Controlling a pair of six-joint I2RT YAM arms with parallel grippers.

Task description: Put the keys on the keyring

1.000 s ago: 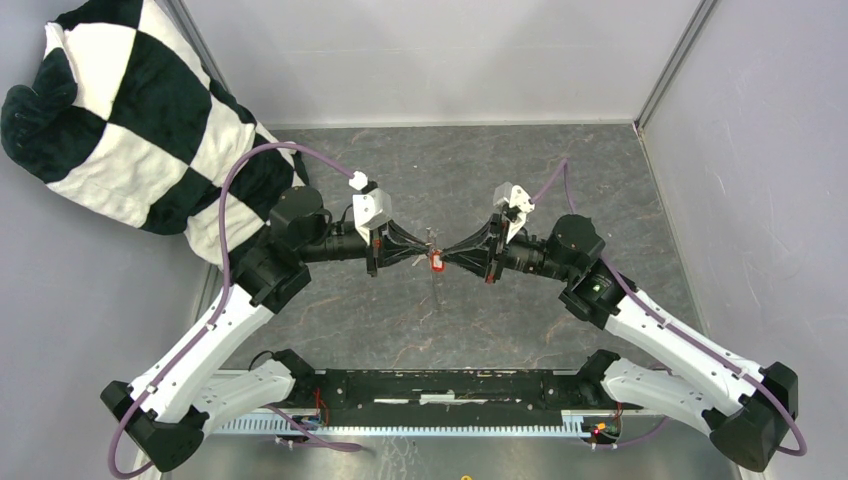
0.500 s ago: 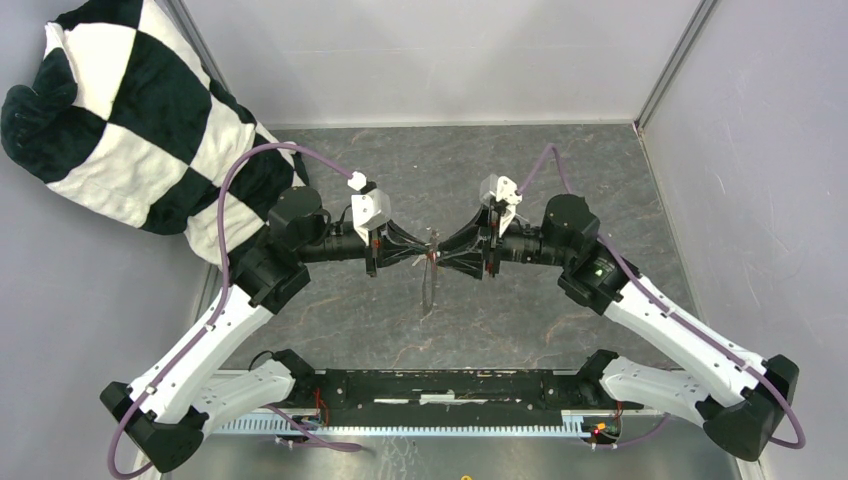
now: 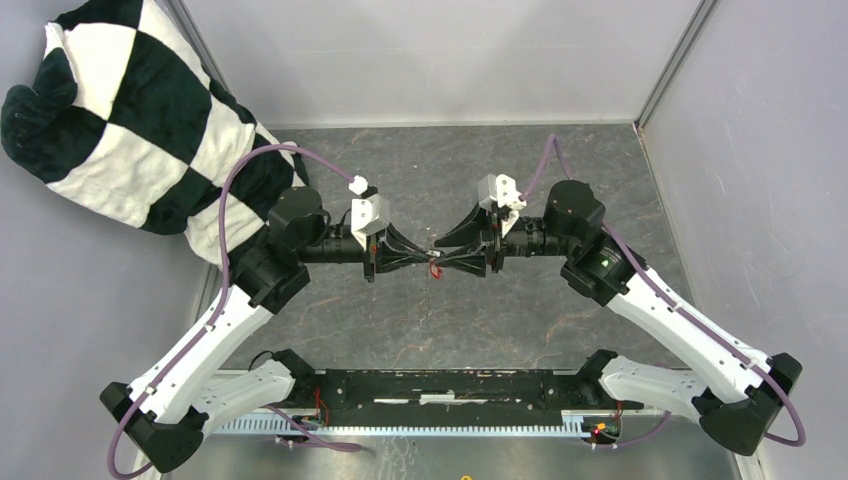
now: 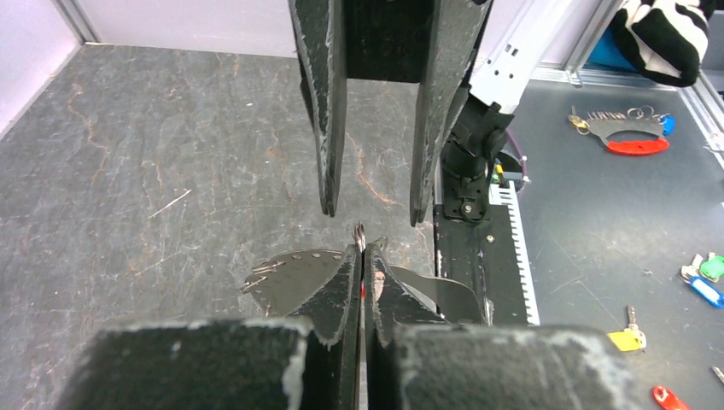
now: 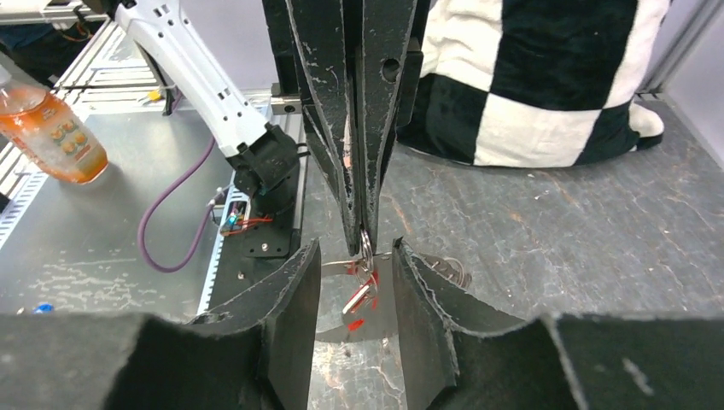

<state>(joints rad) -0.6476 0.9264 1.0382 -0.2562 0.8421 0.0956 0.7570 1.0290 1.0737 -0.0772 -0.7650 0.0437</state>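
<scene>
My left gripper (image 3: pixel 430 259) is shut on a small split ring (image 5: pixel 365 243), from which the red-tagged key (image 5: pixel 356 301) hangs. In the left wrist view its fingers (image 4: pixel 360 254) are pressed together, with the ring's edge sticking out past the tips. My right gripper (image 3: pixel 442 254) is open. Its fingers (image 5: pixel 294 299) stand on either side of the left fingertips without touching the ring. The keyring (image 4: pixel 294 278), flat and silvery-grey, hangs right under both grippers and also shows in the right wrist view (image 5: pixel 369 329). The black-tagged key is out of view.
A black-and-white checkered pillow (image 3: pixel 130 120) lies at the far left corner. Grey walls (image 3: pixel 760 150) close the table on three sides. The black base rail (image 3: pixel 440 390) runs along the near edge. Spare keys (image 4: pixel 632 137) and an orange bottle (image 5: pixel 51 128) sit off the table.
My right wrist has rolled and risen a little, and its jaws have opened around the left fingertips. My left gripper still holds the ring with the red key.
</scene>
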